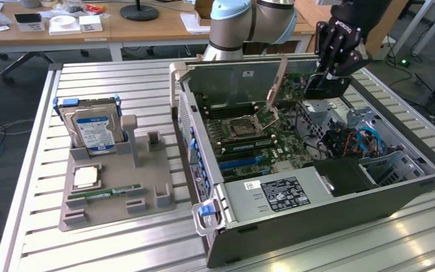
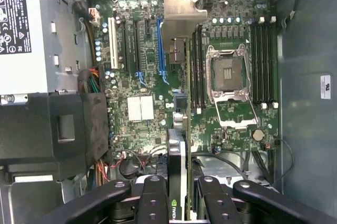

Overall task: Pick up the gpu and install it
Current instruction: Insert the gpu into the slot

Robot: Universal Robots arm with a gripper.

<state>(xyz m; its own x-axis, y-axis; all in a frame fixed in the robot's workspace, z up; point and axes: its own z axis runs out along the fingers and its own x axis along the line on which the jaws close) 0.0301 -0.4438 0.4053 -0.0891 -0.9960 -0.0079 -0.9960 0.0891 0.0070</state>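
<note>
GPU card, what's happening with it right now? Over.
Gripper shut on gpu. Card edge-on above motherboard, not seated. Nothing visibly blocking the slots.

bench (image 1: pixel 111 249): ribbed bare aluminium, brushed sheen. case (image 1: pixel 316 218): grey sheet metal, matt. gpu (image 2: pixel 177 155): dark matt board; bracket (image 2: pixel 181 16) bright silvery metal. fingers (image 2: pixel 152 203): black, smooth, faint gloss. tray (image 1: pixel 115 209): matt grey plastic. drive (image 1: pixel 97 133): shiny metal, glossy label.

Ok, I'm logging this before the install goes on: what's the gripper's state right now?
Gripper: jaws closed on the gpu, held edge-on over the motherboard.
</note>
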